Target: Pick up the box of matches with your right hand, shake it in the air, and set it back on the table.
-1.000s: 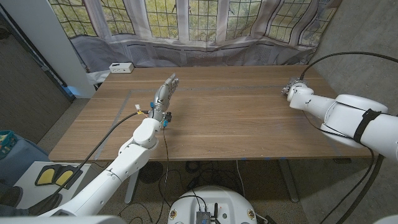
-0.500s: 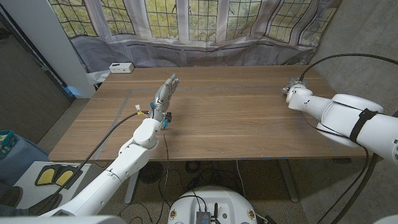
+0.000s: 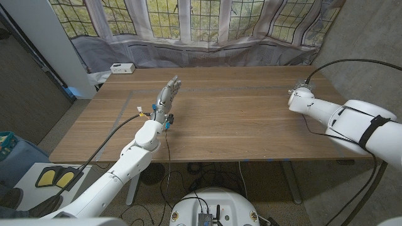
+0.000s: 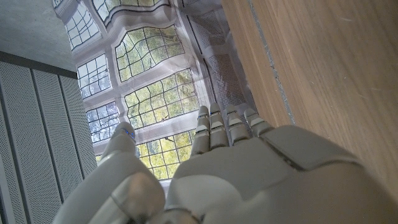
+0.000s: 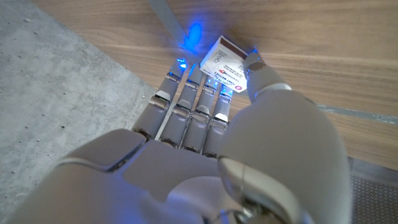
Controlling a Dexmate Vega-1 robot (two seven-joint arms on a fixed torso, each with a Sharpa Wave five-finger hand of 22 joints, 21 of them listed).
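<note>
One long rectangular table of brown wood-grain planks [image 3: 239,119] has both arms reaching over it; one draped cloth printed with leaded windows with many small panes [image 3: 188,19] hangs behind it; one small white rectangular box [image 3: 122,68] sits at the table's far left corner. The two arms are smooth white plastic shells. The left hand [image 3: 168,95], grey and segmented, stands on its edge over the table with straight fingers [image 4: 217,124] lying close together and the thumb apart, holding nothing. The right hand [image 3: 295,94] is near the table's far right edge; in the right wrist view its fingertips [image 5: 186,78] and thumb touch one small flat white-labelled box of matches [image 5: 227,65] over the wood, under a blue glow; whether they clamp it I cannot tell.
</note>
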